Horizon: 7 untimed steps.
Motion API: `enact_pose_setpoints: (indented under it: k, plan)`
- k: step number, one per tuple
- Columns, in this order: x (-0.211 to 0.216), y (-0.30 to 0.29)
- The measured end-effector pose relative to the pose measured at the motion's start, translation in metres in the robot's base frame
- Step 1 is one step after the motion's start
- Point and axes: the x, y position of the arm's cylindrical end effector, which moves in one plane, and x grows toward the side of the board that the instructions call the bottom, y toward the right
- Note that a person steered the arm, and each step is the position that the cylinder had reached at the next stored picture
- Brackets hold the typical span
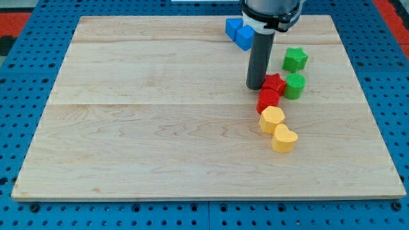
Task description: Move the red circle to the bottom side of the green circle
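Note:
The red circle (268, 100) lies on the wooden board at the view's right, below and left of the green circle (294, 85). A red star (275, 83) sits between them, touching both the red circle's top and the green circle's left side. My tip (255, 85) stands just left of the red star and just above-left of the red circle, close to both.
A green star (295, 59) lies above the green circle. A yellow hexagon (271, 119) touches the red circle from below, with a yellow heart (284, 138) under it. Two blue blocks (239, 32) sit at the view's top, behind the rod. The board's right edge (374, 108) is near.

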Motion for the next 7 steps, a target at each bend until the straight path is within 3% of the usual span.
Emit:
enact_pose_setpoints:
  k: [2,3,7]
  plan:
    - [0.060,-0.032]
    - [0.063,0.006]
    - [0.033,0.036]
